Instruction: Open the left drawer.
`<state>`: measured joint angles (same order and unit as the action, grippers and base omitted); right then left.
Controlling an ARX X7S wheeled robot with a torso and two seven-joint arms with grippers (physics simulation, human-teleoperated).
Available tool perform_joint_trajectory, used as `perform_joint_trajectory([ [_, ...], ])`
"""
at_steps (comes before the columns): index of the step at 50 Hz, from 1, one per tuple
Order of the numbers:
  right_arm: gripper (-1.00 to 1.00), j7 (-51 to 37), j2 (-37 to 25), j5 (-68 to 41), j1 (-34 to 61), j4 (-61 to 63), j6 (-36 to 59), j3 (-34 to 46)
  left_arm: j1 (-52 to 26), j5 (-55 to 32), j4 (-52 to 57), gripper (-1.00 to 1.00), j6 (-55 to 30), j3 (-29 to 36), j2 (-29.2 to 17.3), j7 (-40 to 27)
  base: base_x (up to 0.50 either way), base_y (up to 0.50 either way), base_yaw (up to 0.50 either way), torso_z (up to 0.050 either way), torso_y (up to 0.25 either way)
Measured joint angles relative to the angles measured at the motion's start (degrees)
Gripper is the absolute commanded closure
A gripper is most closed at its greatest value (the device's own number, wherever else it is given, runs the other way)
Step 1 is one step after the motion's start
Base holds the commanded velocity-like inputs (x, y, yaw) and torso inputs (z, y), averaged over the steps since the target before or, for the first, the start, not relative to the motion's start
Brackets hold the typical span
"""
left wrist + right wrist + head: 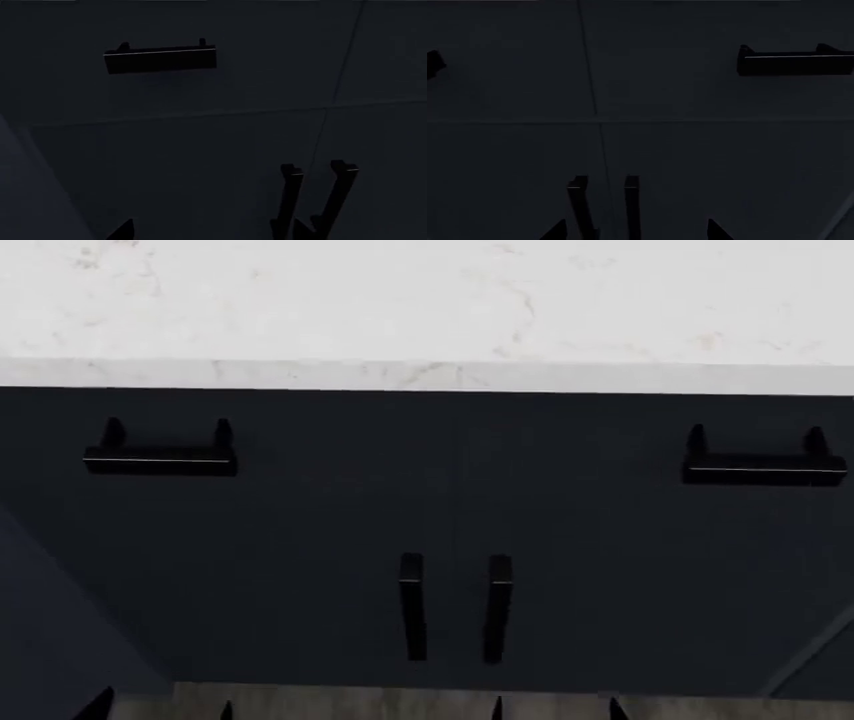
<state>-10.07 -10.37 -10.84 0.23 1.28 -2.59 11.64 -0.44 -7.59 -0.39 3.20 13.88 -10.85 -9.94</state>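
Observation:
The left drawer (307,445) is a dark navy flat front under the white counter, shut flush, with a short black bar handle (160,458). In the left wrist view the drawer front (267,60) and its handle (160,59) lie ahead of the fingers at a distance. My left gripper (160,710) is open and empty, low and short of the cabinet, roughly below that handle; only its fingertips (123,231) show. My right gripper (557,710) is open and empty too, with its fingertips (558,231) showing near the door handles.
The twin right drawer front has its own handle (763,468), also in the right wrist view (794,63). Two vertical black door handles (454,605) sit below at the centre. The white marble countertop (427,300) overhangs above. A strip of wooden floor (400,702) shows at the cabinet's base.

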Motion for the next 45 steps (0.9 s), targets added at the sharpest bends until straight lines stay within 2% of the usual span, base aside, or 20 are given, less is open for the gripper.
perform_joint_trajectory([
  [7,-1.0,0.06,-0.19,-0.37,-0.04,0.15,-0.26,0.27,-0.08,-0.04,-0.19,-1.0,-0.03,0.36,-0.19,-0.1,0.0,0.0,0.0,0.0,-0.091],
  [16,-1.0,-0.04,-0.45,-0.66,-0.09,0.34,-0.64,0.54,-0.09,-0.55,-0.24,-1.0,0.01,0.65,-0.4,-0.05,0.0,0.0,0.0,0.0,0.0],
  [29,-1.0,-0.39,-0.87,-0.9,-0.1,0.46,-0.58,0.93,-0.1,-1.05,-0.27,-1.0,0.15,1.07,-0.63,-0.15,0.19,0.0,0.0,0.0,0.0],
  [45,-1.0,-0.95,-1.13,-1.4,0.03,0.5,-0.57,1.21,-0.31,-1.8,-0.32,-1.0,0.15,1.32,-0.74,-0.57,0.0,0.0,0.0,0.0,0.0],
])
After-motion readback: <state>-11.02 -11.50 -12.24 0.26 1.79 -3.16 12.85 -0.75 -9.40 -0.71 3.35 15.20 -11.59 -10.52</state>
